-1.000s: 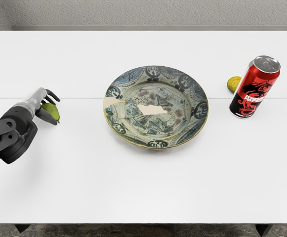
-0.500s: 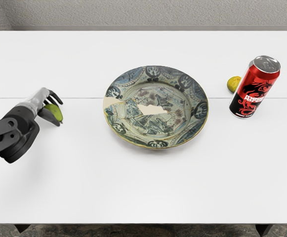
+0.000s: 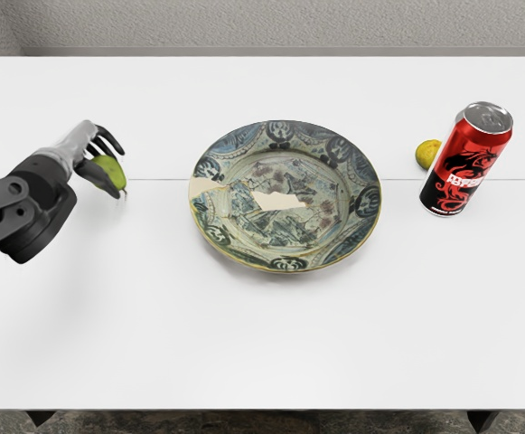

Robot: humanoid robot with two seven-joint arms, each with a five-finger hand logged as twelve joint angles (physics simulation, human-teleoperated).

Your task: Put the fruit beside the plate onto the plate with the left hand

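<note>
My left hand [image 3: 99,160] comes in from the left edge and is shut on a green pear-like fruit [image 3: 111,172], held above the table well left of the plate. The patterned ceramic plate [image 3: 285,196] lies in the middle of the table with nothing on it. A second small yellow-green fruit [image 3: 427,154] sits to the right of the plate, partly hidden behind the can. My right hand does not show.
A red soda can [image 3: 465,160] stands upright right of the plate. White table [image 3: 262,344] surface stretches all around, with its front edge near the bottom of the view.
My left hand has lifted the green fruit and carried it up and slightly right, toward the plate. Plate, can and the other fruit have not moved.
</note>
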